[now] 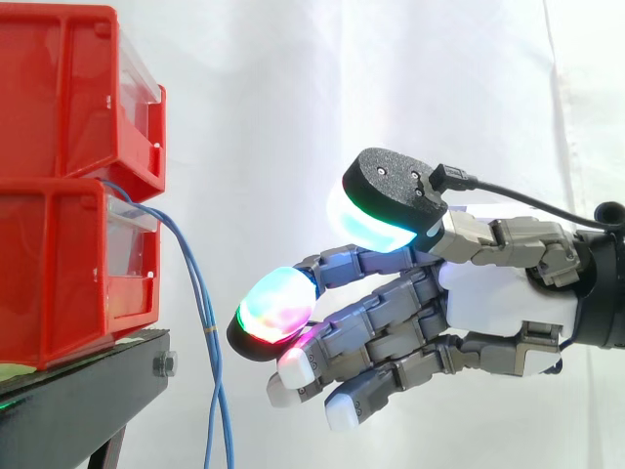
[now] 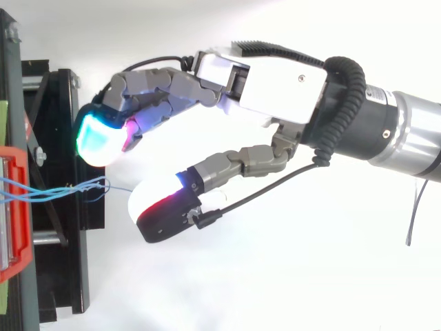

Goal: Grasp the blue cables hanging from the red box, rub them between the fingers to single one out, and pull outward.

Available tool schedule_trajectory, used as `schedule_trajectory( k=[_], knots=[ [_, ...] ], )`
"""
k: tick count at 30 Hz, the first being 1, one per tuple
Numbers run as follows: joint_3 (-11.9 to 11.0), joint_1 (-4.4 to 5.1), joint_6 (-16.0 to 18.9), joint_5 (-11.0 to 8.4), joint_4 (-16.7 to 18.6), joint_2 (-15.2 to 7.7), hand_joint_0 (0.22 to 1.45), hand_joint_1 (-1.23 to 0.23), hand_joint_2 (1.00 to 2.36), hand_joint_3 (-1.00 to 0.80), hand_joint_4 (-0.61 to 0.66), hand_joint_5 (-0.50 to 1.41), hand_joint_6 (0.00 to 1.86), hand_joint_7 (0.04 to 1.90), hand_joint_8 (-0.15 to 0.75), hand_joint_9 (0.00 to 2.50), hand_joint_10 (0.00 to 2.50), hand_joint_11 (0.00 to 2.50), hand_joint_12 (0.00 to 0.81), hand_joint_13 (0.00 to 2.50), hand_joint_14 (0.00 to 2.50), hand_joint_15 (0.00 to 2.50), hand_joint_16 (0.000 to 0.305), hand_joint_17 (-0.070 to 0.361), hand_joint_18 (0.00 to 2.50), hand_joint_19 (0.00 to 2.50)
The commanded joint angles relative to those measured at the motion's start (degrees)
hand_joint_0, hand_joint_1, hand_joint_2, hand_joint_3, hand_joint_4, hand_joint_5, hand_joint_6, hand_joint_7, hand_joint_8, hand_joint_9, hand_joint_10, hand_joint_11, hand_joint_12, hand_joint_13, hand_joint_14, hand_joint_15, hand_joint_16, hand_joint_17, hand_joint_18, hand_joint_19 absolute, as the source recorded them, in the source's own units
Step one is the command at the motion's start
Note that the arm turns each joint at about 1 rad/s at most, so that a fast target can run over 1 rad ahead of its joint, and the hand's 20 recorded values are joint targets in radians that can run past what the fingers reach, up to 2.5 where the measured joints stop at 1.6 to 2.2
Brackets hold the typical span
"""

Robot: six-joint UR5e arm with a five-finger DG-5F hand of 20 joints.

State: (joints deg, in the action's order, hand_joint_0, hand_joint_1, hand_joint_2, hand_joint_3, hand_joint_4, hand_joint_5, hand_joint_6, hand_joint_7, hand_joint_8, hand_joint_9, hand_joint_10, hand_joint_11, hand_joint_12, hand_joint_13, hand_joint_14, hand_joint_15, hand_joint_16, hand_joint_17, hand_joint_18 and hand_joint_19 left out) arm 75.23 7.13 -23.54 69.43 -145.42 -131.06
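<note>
The hand [image 1: 498, 293] hung in the air to the right of the bins, wide open, fingers long and loosely spread, thumb up high, and nothing in its hold. The thumb's pad [image 1: 376, 220] glowed cyan and green. Below it, the leading fingertip [image 1: 276, 305] shone green, red and magenta. That fingertip sat near the blue cables [image 1: 208, 322] but apart from them, with white curtain [image 1: 391, 78] showing in the gap.

The cables came out of the front of the lower red bin [image 1: 54, 274], arched over, and dropped straight down past the edge of the black surface [image 1: 78, 391]. They hung free. The upper red bin [image 1: 59, 88] sat stacked on top of the lower one.

From above, the cables [image 2: 62, 189] ran out from the bin's edge as a thin bundle. One fine strand reached towards the open space between thumb and fingers. The hand [image 2: 275, 83] pointed left at them, and that strand's tip did not touch the thumb's pad.
</note>
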Motion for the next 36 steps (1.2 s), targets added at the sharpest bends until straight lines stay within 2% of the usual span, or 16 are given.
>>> schedule_trajectory(
  k=[1, 15, 17, 18, 19, 20, 21, 23, 25, 36],
  knots=[
    [0.0, -0.1, -0.02, 0.01, -0.21, -0.07, 0.48, -0.68, 1.0, -0.5, 0.32, -0.11, 0.5, 1.12, 0.344, 0.73, 0.01, 0.39, 0.429, 0.52, 0.01, 0.31, 0.064, 0.143, 0.65, 0.45],
    [0.0, -0.36, -0.37, 0.09, 0.14, -0.07, 0.49, -0.68, 1.0, -0.5, 0.33, -0.11, 0.5, 1.12, 0.344, 0.73, 0.01, 0.39, 0.428, 0.52, 0.01, 0.31, 0.064, 0.143, 0.65, 0.45],
    [-0.26, -0.36, -0.19, 0.09, 0.23, -1.39, 0.49, -0.68, 1.0, -0.5, 0.33, -0.11, 0.5, 1.12, 0.344, 0.73, 0.01, 0.39, 0.428, 0.52, 0.01, 0.31, 0.064, 0.143, 0.65, 0.45],
    [-0.88, -0.45, -0.02, 0.09, 0.31, -1.83, 0.49, -0.68, 1.0, -0.5, 0.32, -0.11, 0.5, 1.12, 0.345, 0.73, 0.01, 0.39, 0.428, 0.52, 0.01, 0.31, 0.063, 0.143, 0.65, 0.45],
    [-2.46, -0.63, 0.6, 0.27, 0.05, -3.94, 0.49, -0.68, 1.0, -0.5, 0.32, -0.11, 0.5, 1.12, 0.343, 0.73, 0.01, 0.39, 0.427, 0.52, 0.01, 0.31, 0.064, 0.143, 0.65, 0.46],
    [-3.34, -0.72, 1.04, 0.18, -0.04, -4.99, 0.49, -0.68, 1.0, -0.5, 0.32, -0.11, 0.5, 1.12, 0.34, 0.73, 0.01, 0.39, 0.428, 0.52, 0.01, 0.31, 0.064, 0.143, 0.65, 0.46],
    [-5.45, -0.98, 2.09, 0.18, -0.48, -6.4, 0.49, -0.68, 1.0, -0.5, 0.33, -0.11, 0.5, 1.12, 0.344, 0.73, 0.01, 0.39, 0.428, 0.52, 0.01, 0.31, 0.064, 0.143, 0.65, 0.46],
    [-8.26, -1.07, 3.58, 0.71, -1.97, -8.6, 0.49, -0.68, 1.0, -0.5, 0.32, -0.11, 0.5, 1.12, 0.344, 0.73, 0.01, 0.4, 0.428, 0.52, 0.01, 0.31, 0.063, 0.143, 0.65, 0.46],
    [-10.46, -1.07, 4.02, 1.06, -3.99, -9.56, 0.49, -0.68, 1.0, -0.5, 0.33, -0.11, 0.5, 1.12, 0.343, 0.73, 0.01, 0.39, 0.428, 0.52, 0.01, 0.31, 0.064, 0.143, 0.65, 0.46],
    [-10.55, -1.07, 4.2, 1.24, -4.17, -9.56, 0.5, -0.68, 1.0, -0.5, 0.32, -0.11, 0.5, 1.13, 0.341, 0.74, 0.01, 0.39, 0.423, 0.53, 0.01, 0.32, 0.062, 0.14, 0.65, 0.47]
  ],
)
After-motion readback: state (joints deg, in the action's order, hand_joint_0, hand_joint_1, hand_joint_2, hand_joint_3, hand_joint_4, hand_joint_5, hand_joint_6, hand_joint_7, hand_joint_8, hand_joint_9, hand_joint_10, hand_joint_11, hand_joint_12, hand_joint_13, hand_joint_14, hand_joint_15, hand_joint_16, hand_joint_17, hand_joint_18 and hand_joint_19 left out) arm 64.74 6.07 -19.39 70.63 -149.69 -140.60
